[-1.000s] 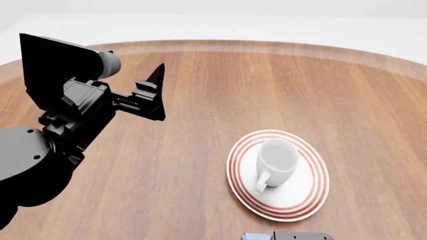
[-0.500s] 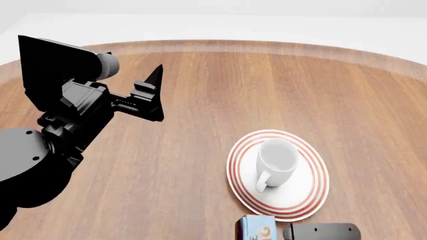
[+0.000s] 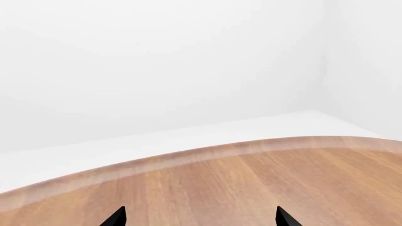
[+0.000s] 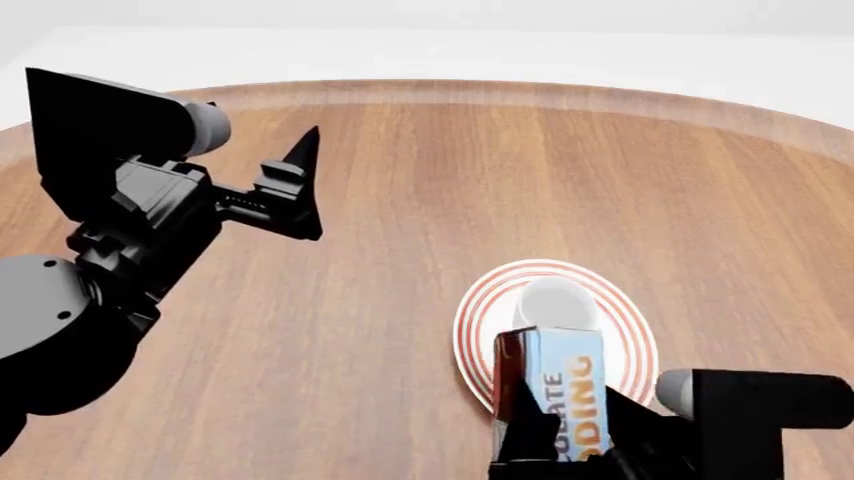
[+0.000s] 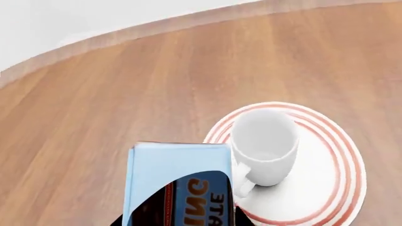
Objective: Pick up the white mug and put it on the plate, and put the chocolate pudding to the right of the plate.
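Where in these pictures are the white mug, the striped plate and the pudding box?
white mug (image 5: 264, 141), right wrist view, on its side wall.
plate (image 5: 333, 188), right wrist view, on bare white surface inside the red rings.
chocolate pudding (image 4: 567, 405), head view, on its lettered blue face.

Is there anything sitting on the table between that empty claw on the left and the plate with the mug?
No. In the head view, only bare wooden table lies between the left gripper and the plate holding the white mug.
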Controlling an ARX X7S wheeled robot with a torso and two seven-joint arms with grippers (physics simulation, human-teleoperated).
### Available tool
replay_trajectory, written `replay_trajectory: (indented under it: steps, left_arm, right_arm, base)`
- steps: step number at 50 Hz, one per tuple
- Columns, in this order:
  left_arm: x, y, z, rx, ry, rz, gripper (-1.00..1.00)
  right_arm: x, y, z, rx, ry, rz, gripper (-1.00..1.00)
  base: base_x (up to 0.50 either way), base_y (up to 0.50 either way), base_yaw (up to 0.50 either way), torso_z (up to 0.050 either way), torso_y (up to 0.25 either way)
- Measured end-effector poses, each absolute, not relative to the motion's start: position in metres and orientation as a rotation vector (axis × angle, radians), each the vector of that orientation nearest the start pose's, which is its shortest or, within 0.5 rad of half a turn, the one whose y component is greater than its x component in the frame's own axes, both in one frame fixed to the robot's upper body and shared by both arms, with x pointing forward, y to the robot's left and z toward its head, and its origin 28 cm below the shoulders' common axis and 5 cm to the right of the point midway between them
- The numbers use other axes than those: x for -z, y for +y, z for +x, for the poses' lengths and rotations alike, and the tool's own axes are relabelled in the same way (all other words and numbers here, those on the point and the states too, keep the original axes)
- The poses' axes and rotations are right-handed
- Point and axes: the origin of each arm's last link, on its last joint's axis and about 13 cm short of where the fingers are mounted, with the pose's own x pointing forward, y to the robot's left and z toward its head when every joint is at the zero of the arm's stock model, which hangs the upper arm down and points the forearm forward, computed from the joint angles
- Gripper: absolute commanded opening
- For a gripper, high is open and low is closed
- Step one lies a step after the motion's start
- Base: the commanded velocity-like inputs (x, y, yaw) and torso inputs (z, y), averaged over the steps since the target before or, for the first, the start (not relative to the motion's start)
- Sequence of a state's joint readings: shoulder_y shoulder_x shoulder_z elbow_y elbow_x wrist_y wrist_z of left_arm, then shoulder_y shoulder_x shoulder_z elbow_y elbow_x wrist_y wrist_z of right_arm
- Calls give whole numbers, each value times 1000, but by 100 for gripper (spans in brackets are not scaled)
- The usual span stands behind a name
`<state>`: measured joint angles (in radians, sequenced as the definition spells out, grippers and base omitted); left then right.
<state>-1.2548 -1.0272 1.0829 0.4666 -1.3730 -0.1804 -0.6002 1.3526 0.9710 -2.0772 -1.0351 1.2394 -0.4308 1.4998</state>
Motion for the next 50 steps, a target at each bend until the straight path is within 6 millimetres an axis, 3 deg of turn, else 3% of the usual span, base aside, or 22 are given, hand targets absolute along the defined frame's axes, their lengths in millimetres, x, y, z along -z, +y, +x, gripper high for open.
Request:
replay_trajectory:
  steps: [15, 29, 40, 50]
  left_arm:
    - [-266, 244, 247, 322, -162, 54, 100]
    - [-267, 242, 246, 326, -161, 62, 100]
    - [-266, 240, 247, 330, -158, 65, 100]
    - [-265, 239, 248, 336, -155, 65, 100]
  right_arm:
    - [-223, -128, 113, 186, 313, 90, -100]
    - [-249, -152, 129, 407, 196, 87, -100]
    - [-270, -172, 145, 525, 87, 35, -100]
    - [-304, -197, 156, 553, -73, -71, -100]
  base:
    - [0, 0, 0, 0, 0]
    - [0, 0, 0, 0, 0]
    - [0, 0, 0, 0, 0]
    - [0, 0, 0, 0, 1]
